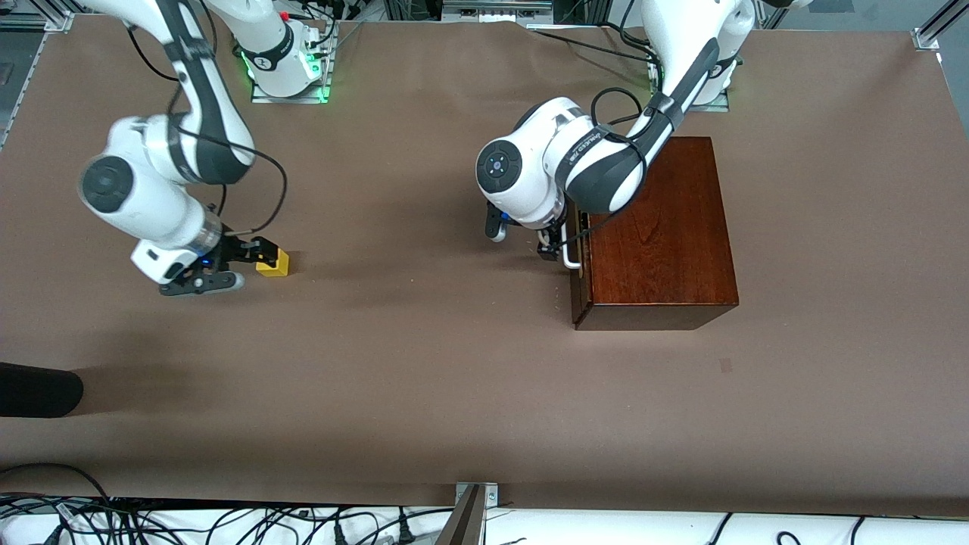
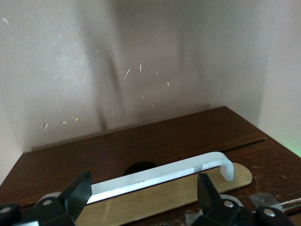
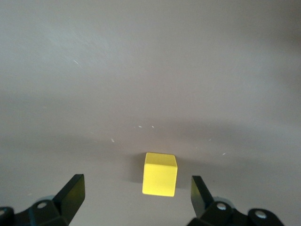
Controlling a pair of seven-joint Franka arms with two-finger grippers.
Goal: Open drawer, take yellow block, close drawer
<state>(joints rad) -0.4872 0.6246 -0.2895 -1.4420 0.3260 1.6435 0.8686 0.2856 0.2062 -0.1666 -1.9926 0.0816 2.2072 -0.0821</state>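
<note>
The yellow block sits flat on the brown bench toward the right arm's end, well apart from the dark wooden box; in the right wrist view it lies square on the surface with bare bench on both sides, touching neither finger. The right gripper hovers over it, its fingers spread wide with nothing between them, which reads as the block set down here out of the way, so the taking part of the task looks done. At the left arm's end, the drawer appears pushed in or nearly so: its dark front lies about level with the box face and no pale tray shows in the front view. The left gripper is at the white bar handle, and its fingers stand apart along the length of the bar without pinching it, a stance that fits pushing the front home rather than pulling. Whether the drawer is fully seated cannot be told from these views. The likely remaining work is small: confirm the drawer is flush, then draw both arms clear.
</note>
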